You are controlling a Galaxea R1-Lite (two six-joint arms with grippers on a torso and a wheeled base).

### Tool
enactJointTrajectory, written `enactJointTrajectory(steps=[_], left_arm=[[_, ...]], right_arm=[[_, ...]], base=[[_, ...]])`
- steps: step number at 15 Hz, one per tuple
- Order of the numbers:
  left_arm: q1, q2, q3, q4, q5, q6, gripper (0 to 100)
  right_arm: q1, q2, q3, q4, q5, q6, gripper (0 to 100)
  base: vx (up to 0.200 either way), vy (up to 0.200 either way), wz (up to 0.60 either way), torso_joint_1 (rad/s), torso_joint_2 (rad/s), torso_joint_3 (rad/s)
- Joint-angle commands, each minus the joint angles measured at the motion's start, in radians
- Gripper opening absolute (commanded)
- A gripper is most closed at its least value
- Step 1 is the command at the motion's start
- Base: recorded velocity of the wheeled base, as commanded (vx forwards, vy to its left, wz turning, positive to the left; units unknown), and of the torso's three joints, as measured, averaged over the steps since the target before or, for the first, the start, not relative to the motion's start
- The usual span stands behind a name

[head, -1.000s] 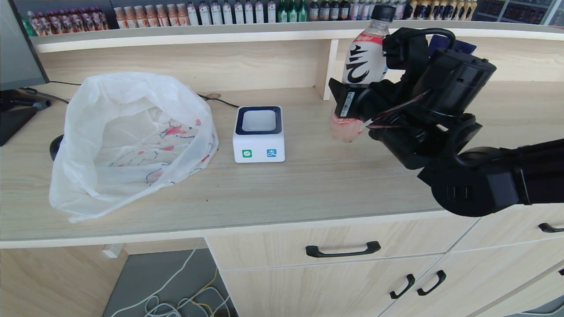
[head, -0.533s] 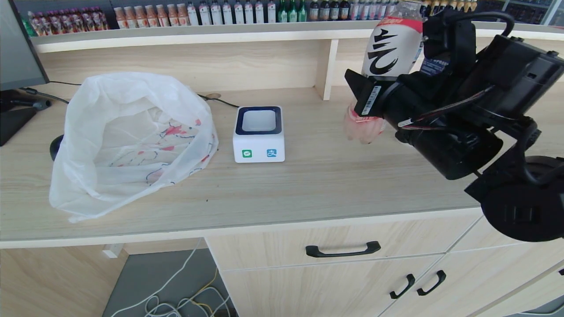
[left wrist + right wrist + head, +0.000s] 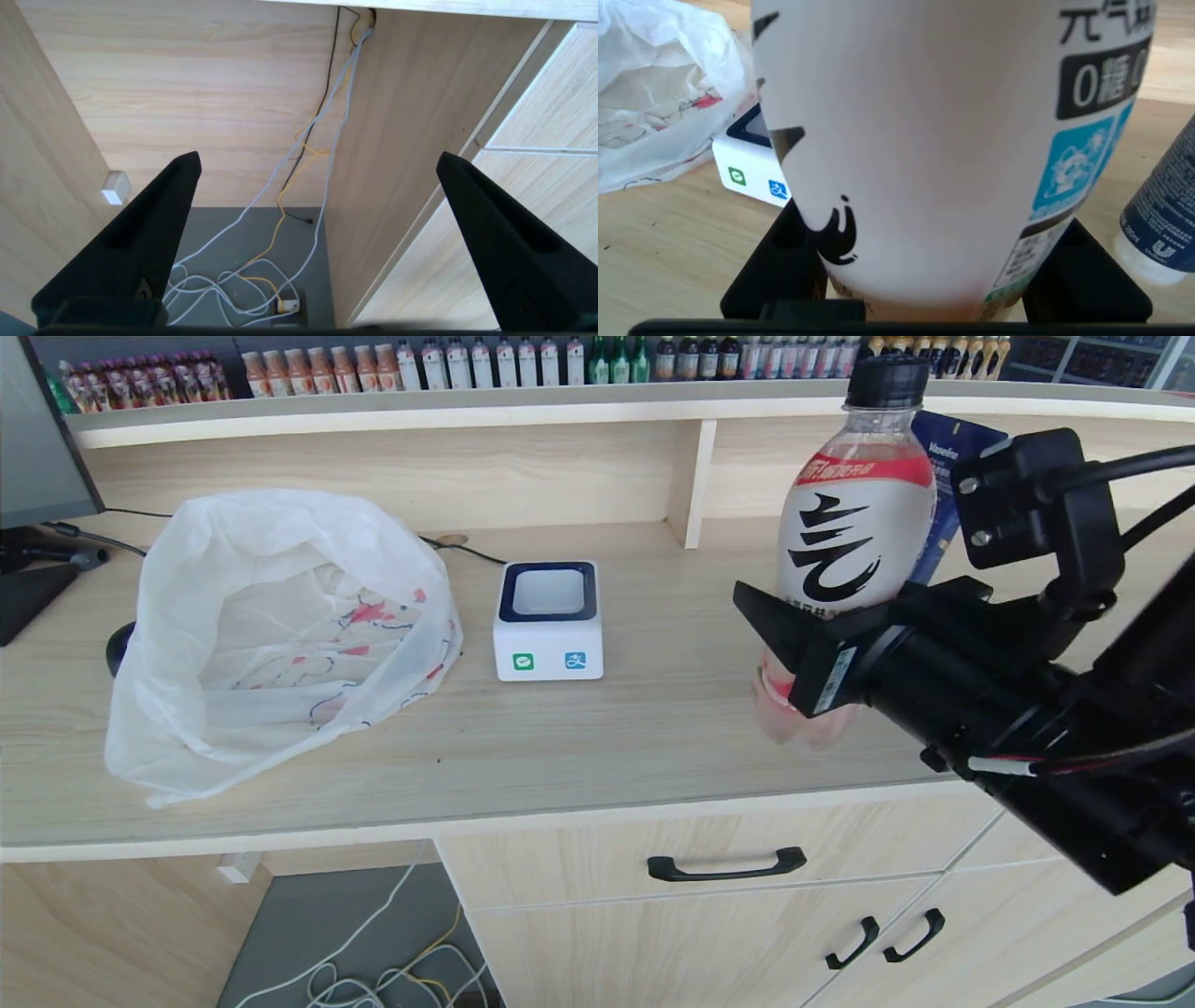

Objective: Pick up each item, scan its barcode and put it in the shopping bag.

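A clear bottle (image 3: 854, 551) of pink drink with a white label and black cap stands upright in the air over the counter's right front part, my right gripper (image 3: 840, 649) shut on its lower body. In the right wrist view the bottle (image 3: 943, 140) is close up between the black fingers. The white scanner box (image 3: 548, 619) sits mid-counter, left of the bottle. The open white shopping bag (image 3: 271, 625) lies further left. My left gripper (image 3: 318, 243) hangs below the counter, open, over floor cables.
A blue pack (image 3: 948, 457) stands behind the bottle on the counter (image 3: 597, 747). A raised shelf (image 3: 467, 411) runs along the back with a divider post (image 3: 693, 485). A monitor (image 3: 37, 439) stands far left. Drawers with black handles (image 3: 726, 866) lie below.
My right arm has carried the bottle rightward and toward the counter's front edge, closer to the head camera. The bag and scanner have stayed put.
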Motion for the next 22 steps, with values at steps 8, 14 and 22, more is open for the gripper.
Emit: enactJointTrajectory(steps=[8, 14, 22], left_arm=[[0.0, 0.002, 0.0, 0.0, 0.0, 0.0, 100], [0.0, 0.002, 0.0, 0.0, 0.0, 0.0, 100], [0.0, 0.002, 0.0, 0.0, 0.0, 0.0, 100]], right_arm=[[0.247, 0.023, 0.054, -0.001, -0.047, -0.207, 0], [0.329, 0.12, 0.017, -0.073, -0.056, -0.27, 0], [0.396, 0.149, -0.061, -0.099, -0.075, -0.447, 0]], base=[[0.0, 0.0, 0.0, 0.0, 0.0, 0.0], [0.0, 0.0, 0.0, 0.0, 0.0, 0.0], [0.0, 0.0, 0.0, 0.0, 0.0, 0.0]])
